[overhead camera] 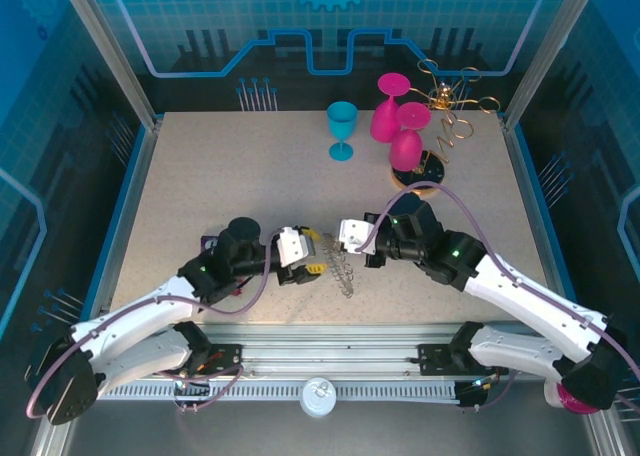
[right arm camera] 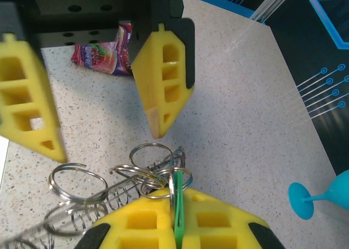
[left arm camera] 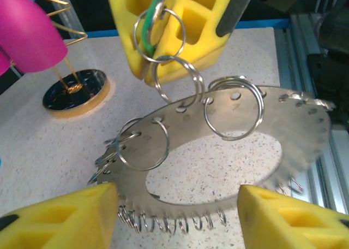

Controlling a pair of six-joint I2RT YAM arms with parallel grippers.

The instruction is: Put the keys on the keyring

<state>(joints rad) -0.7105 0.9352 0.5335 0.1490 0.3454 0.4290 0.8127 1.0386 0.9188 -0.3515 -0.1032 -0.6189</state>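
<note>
The purple packet (right arm camera: 103,55) on the counter (right arm camera: 245,96) has bright print, but it is too blurry to read. The right gripper (right arm camera: 174,193) has its yellow fingers pressed together on the green key (right arm camera: 178,205). Only the thin edge of the key's green head shows, as a strip running straight out between the fingers. Its blade is hidden, so I cannot tell which way it points. A silvery wire loop (left arm camera: 158,33) goes through the green head and links to more loops on the keyring (left arm camera: 305,134). The keyring hangs in the air between the two grippers. From above it looks thin, with its long line running from near to far. Its wide face is turned to the left gripper (left arm camera: 177,191), whose fingers are spread apart on both sides of it and hold nothing.
</note>
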